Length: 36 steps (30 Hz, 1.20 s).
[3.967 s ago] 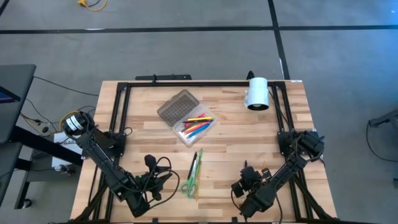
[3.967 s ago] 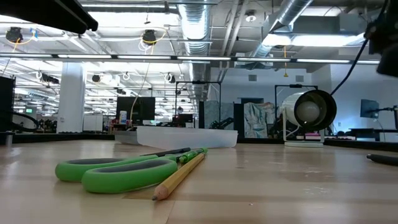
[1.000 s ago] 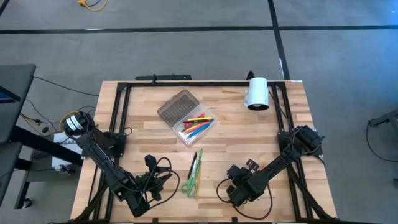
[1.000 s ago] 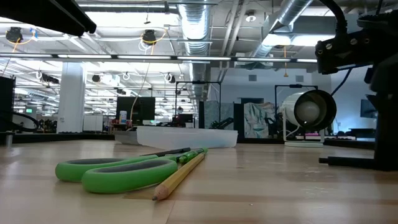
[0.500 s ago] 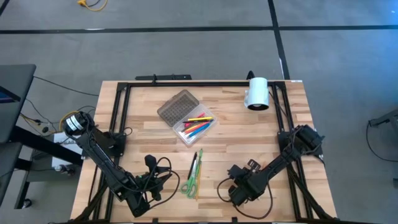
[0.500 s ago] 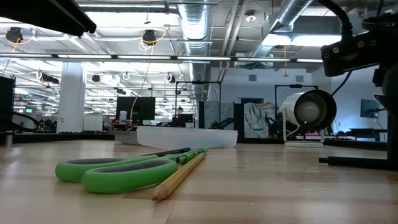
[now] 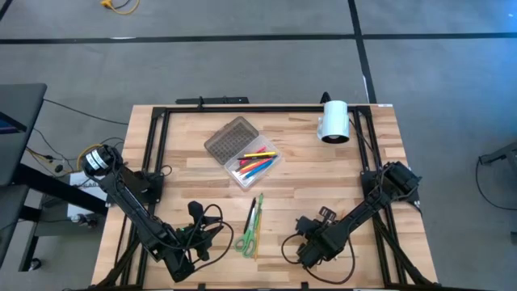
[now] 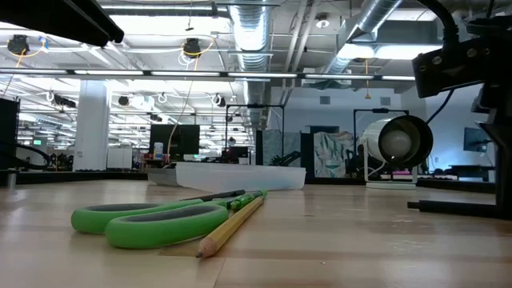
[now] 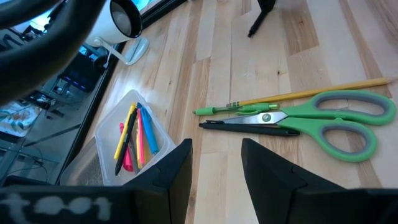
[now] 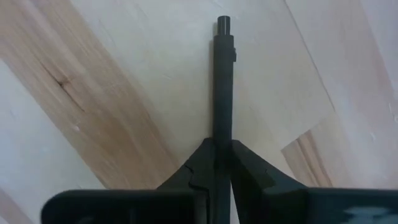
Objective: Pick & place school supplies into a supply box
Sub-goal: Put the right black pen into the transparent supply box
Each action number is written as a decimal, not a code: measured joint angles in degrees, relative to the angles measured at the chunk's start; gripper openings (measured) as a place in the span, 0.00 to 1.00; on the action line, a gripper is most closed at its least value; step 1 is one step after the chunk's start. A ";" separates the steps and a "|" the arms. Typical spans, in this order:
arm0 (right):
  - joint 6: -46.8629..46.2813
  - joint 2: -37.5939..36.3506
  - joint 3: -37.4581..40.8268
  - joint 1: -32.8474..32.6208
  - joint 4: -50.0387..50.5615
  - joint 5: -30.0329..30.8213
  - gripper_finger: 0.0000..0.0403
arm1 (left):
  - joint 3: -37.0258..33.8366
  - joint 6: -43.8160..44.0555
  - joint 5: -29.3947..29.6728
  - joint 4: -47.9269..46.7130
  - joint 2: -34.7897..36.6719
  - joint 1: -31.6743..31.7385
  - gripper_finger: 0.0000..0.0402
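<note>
the right gripper (image 10: 222,163) has now pinched its fingers onto a thin black pen (image 10: 222,81) near the desk's front edge; left gripper (image 9: 214,165) stays open.

No text, label, brand or number can be read in any of the views. A white marking on the dark housing at the edge of the left wrist view is too blurred to make out.
</note>
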State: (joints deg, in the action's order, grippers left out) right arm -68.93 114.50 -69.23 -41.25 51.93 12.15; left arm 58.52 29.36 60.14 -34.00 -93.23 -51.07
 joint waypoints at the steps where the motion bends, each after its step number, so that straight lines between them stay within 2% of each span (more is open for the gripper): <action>1: 0.47 0.00 0.02 0.00 -0.06 0.14 0.07 | 0.00 -0.01 0.00 0.00 0.00 0.00 0.33; 8: 4.49 0.08 -0.29 -0.11 -0.33 3.61 0.02 | 0.00 -0.01 0.00 0.00 0.00 0.00 0.33; 12: 6.46 0.31 -0.62 -0.15 -0.71 6.74 0.04 | 0.00 -0.03 0.00 0.00 0.00 0.00 0.33; 16: 10.06 0.47 -0.68 0.27 -4.15 9.77 0.07 | 0.00 -0.04 0.00 -0.02 0.00 0.00 0.33; 23: 20.62 0.63 -0.83 1.68 -13.13 13.75 0.02 | 0.00 -0.08 0.02 -0.20 0.00 0.06 0.33; 36: 35.47 0.90 -0.83 4.12 -25.98 14.22 0.02 | 0.00 0.01 0.07 -1.45 0.00 0.07 0.33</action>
State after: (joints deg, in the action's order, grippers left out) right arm -33.47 115.39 -70.06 -37.14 25.95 26.38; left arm 58.52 29.36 60.20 -35.45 -93.23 -51.00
